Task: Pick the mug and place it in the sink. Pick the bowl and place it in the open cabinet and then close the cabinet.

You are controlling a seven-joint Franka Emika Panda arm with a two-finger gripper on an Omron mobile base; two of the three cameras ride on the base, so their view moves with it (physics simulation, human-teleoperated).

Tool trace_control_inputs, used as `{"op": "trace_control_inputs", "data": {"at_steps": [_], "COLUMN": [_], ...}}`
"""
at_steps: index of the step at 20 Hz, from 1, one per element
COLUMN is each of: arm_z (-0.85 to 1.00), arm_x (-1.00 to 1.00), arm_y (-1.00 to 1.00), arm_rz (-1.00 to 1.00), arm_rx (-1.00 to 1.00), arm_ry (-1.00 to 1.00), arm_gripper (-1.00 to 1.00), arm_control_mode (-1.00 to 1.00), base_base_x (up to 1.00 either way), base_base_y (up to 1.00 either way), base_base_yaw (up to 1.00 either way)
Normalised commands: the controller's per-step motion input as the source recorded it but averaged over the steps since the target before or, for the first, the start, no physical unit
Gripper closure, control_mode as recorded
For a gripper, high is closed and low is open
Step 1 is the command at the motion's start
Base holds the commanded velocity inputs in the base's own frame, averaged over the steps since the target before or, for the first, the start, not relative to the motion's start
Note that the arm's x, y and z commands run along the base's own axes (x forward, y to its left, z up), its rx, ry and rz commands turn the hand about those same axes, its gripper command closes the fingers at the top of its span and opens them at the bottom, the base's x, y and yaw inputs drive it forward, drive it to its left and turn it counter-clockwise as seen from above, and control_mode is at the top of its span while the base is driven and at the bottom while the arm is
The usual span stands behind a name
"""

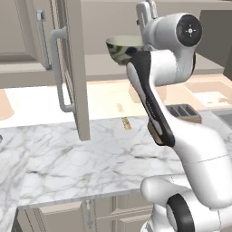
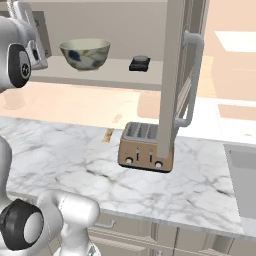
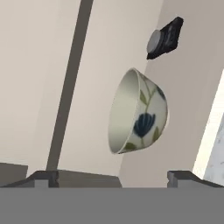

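The gripper [image 3: 112, 177] has its jaws spread wide with nothing between them, its two dark tips standing at the lower left and lower right of the hand view; ahead of it, in the middle of that view and clear of both tips, is the bowl [image 3: 139, 114], which appears tipped on its side there because the hand is rolled; in the right base view the bowl [image 2: 85, 54] stands upright on the shelf [image 2: 115, 70] inside the cabinet, at the upper left of the frame, and in the left base view it shows partly behind the arm at the upper centre [image 1: 118, 47]; so the bowl step looks done, released and resting on its own.

A small dark object [image 2: 139, 62] lies on the same shelf just to the right of the bowl; I cannot tell what it is.

One cabinet door [image 2: 172, 80] stands open, edge-on to the camera, its long bar handle [image 2: 192, 80] facing right in the right base view; in the left base view the other door [image 1: 77, 68], also open, hangs at the upper left; closing them appears to be what is left.

Below on the marble tabletop [image 2: 75, 160] sits a toaster [image 2: 145, 147]; part of the sink [image 2: 245, 180] shows at the right edge; whether the mug is in it cannot be told.
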Motion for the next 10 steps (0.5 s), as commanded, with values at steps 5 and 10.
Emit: {"op": "trace_control_inputs", "data": {"at_steps": [5, 10], "arm_z": [0.0, 0.03], "arm_x": [-1.0, -0.86], "arm_y": [0.0, -0.01], "arm_rz": [0.08, 0.0], "arm_rx": [-0.12, -0.16], "arm_ry": [0.06, -0.06], "arm_gripper": [-1.0, -1.0], "arm_control_mode": [-1.0, -1.0], "base_base_x": [0.0, 0.0], "base_base_y": [0.0, 0.0], "base_base_yaw": [0.0, 0.0]}}
